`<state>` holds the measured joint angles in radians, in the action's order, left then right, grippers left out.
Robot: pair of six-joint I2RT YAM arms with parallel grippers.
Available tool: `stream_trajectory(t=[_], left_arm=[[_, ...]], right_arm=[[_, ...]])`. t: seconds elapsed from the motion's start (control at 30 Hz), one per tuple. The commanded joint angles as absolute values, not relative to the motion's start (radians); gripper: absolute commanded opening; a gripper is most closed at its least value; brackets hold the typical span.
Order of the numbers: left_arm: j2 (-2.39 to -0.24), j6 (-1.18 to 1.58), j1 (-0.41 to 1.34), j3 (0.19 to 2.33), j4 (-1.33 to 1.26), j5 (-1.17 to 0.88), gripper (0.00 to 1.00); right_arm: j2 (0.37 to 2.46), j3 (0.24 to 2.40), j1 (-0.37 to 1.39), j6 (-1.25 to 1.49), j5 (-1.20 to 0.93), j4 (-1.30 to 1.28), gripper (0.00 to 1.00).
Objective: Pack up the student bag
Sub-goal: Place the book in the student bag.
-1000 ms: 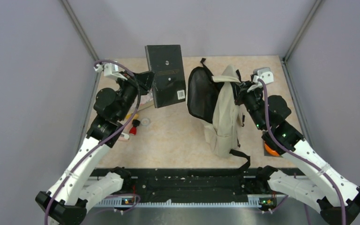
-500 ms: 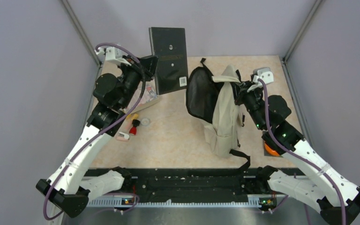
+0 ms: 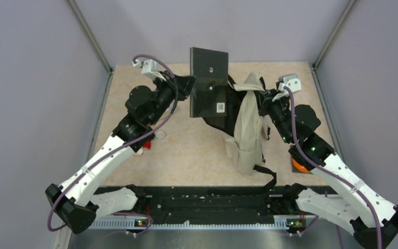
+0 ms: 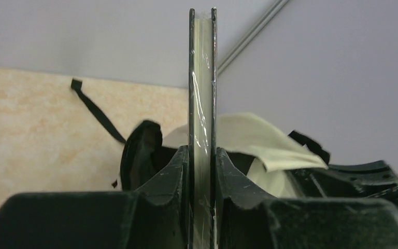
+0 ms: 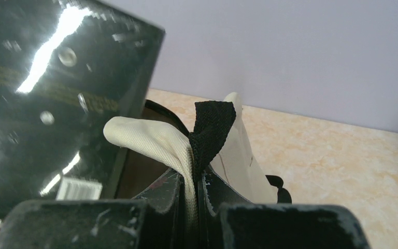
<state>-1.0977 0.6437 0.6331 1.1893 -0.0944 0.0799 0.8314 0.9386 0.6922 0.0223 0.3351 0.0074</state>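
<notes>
Student bag lying on desk, right of centre, dark mouth facing left. Pinched tight in right hand: its cream rim. Clamped in left hand: black notebook, upright, over that mouth in top view.

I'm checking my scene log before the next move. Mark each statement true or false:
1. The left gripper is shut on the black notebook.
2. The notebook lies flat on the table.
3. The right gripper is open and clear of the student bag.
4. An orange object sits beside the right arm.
1. True. The left gripper clamps the black notebook.
2. False. The notebook is held in the air by the bag's dark opening.
3. False. The right gripper is shut on the student bag, pinching cream fabric and black webbing.
4. True. The orange object lies by the right arm.
</notes>
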Motion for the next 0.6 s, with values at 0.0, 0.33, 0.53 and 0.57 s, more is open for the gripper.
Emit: stream_trajectory(t=[0.0,0.33,0.53,0.57], left_arm=[[-1.077,0.756,0.676,1.108,-0.224,0.160,0.00],[-1.106,0.841,0.737,1.020,-0.129,0.148,0.00],[-1.183,0.855,0.760,1.081,-0.059,0.069,0.00],[-1.190,0.852,0.762,1.089,-0.043,0.066,0.00]], right_arm=[[0.821,1.014,0.699,0.037,0.348,0.100,0.00],[0.818,1.011,0.700,0.047,0.369,0.111,0.00],[0.818,1.014,0.699,0.052,0.365,0.109,0.00],[0.820,1.015,0.700,0.052,0.365,0.109,0.00]])
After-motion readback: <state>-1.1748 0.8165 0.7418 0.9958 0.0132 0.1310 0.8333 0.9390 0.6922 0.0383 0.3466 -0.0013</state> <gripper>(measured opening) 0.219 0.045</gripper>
